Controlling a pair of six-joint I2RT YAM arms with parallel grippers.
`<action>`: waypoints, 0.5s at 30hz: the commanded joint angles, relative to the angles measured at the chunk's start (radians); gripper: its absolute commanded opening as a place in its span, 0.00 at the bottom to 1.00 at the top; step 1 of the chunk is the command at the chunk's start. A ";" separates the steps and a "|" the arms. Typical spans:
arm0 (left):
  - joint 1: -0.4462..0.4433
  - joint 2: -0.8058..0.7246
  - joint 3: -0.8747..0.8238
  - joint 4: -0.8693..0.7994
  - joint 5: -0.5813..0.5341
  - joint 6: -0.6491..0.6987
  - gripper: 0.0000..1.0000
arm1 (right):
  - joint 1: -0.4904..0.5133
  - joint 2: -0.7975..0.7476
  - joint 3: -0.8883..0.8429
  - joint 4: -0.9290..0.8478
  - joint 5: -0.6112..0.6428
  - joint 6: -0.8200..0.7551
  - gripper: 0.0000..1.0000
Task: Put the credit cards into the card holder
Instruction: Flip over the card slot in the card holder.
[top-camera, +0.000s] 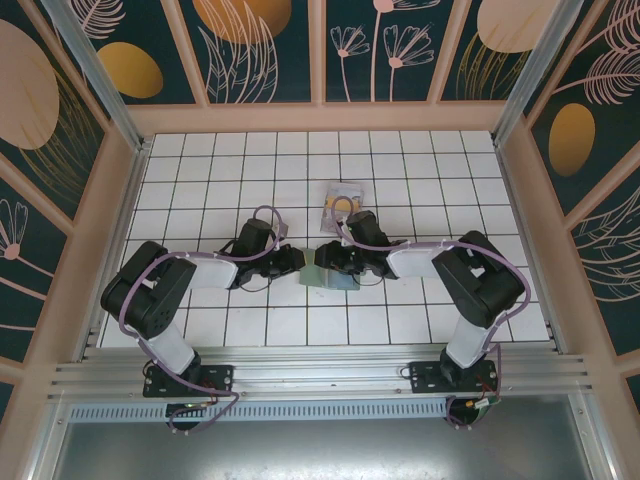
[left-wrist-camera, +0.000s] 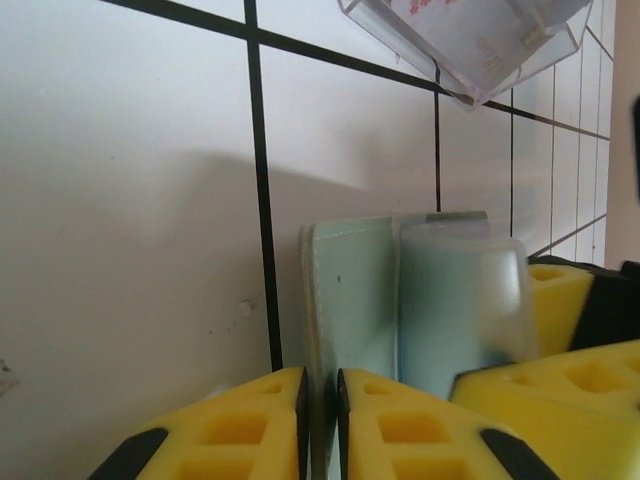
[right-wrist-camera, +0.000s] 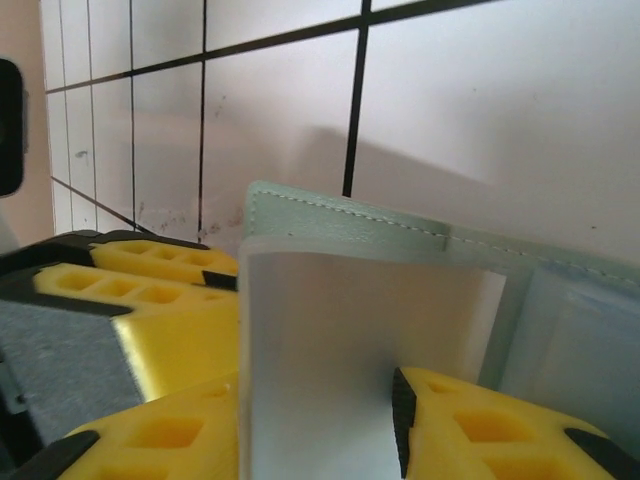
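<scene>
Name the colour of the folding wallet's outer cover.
Sage green with pale stitching; the flat rectangular wallet shows best in the right wrist view.

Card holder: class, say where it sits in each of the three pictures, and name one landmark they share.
Top view: the card holder lies just below centre on the tiled table.
Left wrist: bottom centre, green flap beside pale lining.
Right wrist: centre to lower right, green edge on top.
Shared landmark: the table's black grid lines.

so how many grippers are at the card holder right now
2. The left gripper pinches the card holder's green flap edge from the left. The right gripper straddles its pale inner flap from the right, but I can't tell whether it grips.
</scene>
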 joint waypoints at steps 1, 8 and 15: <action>0.003 -0.006 -0.024 0.083 0.049 -0.033 0.21 | 0.006 0.037 0.031 0.065 -0.049 0.031 0.42; 0.004 -0.030 -0.039 0.089 0.044 -0.049 0.37 | 0.015 0.093 0.068 -0.019 -0.010 0.024 0.44; 0.012 -0.116 -0.097 0.085 -0.020 -0.072 0.63 | 0.020 0.081 0.080 -0.118 0.066 -0.001 0.46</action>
